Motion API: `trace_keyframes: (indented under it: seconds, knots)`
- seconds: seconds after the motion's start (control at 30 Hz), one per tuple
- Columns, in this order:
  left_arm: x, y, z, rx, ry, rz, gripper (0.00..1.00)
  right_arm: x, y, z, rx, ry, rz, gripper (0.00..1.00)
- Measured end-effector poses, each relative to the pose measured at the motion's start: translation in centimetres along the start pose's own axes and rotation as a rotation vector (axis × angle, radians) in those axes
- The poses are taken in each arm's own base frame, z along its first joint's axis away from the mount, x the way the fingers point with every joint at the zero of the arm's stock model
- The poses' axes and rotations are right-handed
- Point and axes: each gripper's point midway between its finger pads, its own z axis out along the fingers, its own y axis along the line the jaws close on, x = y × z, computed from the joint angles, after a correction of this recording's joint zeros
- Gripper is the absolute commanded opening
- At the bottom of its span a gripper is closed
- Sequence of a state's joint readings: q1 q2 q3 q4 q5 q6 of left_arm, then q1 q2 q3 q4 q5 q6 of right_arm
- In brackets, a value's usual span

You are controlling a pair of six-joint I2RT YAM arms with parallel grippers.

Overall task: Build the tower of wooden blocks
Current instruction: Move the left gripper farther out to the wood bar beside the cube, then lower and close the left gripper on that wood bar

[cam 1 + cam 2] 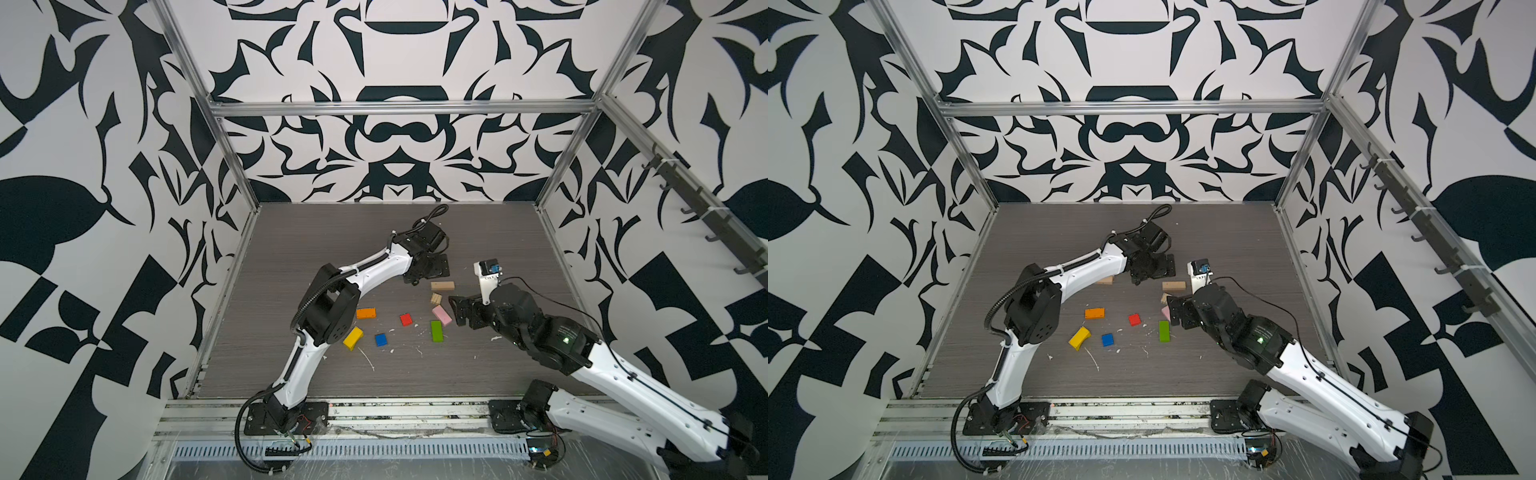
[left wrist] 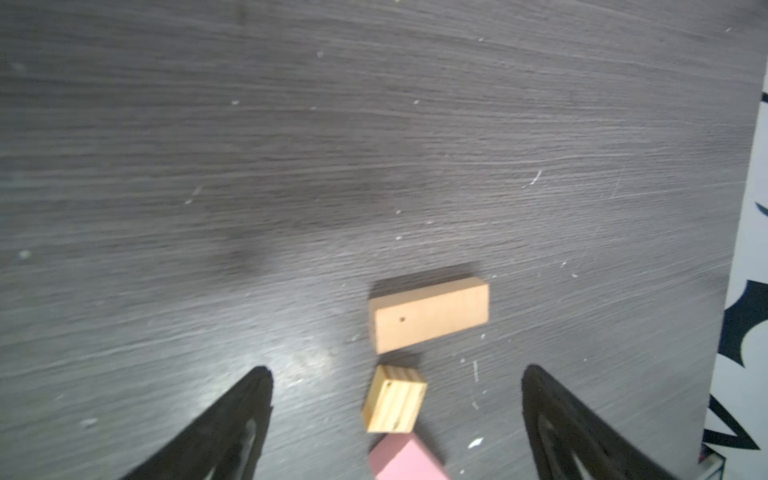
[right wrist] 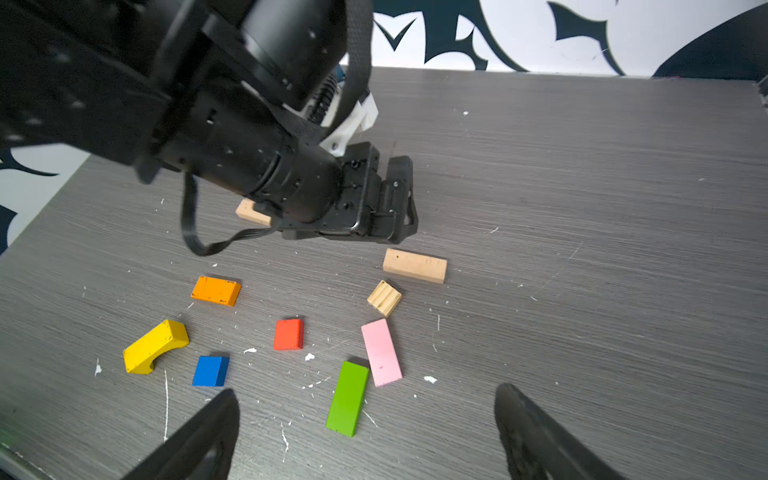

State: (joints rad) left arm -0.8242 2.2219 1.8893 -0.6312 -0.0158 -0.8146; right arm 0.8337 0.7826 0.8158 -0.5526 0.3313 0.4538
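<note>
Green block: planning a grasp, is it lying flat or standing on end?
Lying flat. In the right wrist view the green block rests on a broad face on the table, nothing stacked on it.

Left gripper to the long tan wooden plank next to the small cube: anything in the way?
Nothing lies on or over the long plain tan wooden plank. The left gripper hovers open above the table. The small tan wooden cube lies close beside the plank, apart from it, and could be brushed on descent.
</note>
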Motion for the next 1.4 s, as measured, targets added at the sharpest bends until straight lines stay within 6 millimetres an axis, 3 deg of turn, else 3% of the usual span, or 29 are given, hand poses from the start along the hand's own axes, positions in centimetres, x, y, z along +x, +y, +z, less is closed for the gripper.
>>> trace_keyframes:
  seconds: [0.2,0.47,0.77,1.1,1.4]
  knots:
    - [-0.4,-1.5,2.0,-0.002,-0.008,0.012,0.94,-0.1,-0.6,-1.4,-0.003,-0.022,0.007,0.98]
    - [-0.2,-1.8,3.9,-0.050,-0.019,0.031,0.94,0.6,-1.5,-2.8,0.004,-0.006,-0.002,0.98]
    - [0.8,-1.4,5.2,-0.119,-0.026,0.042,0.94,1.0,-2.4,-4.8,-0.004,-0.014,0.016,0.98]
    - [1.9,-2.2,6.2,-0.197,-0.051,0.065,0.95,1.8,-2.8,-5.5,-0.001,0.012,0.015,0.98]
    - [2.4,-1.3,6.2,-0.275,-0.061,0.076,0.95,1.9,-3.1,-6.1,-0.004,0.006,0.027,0.97]
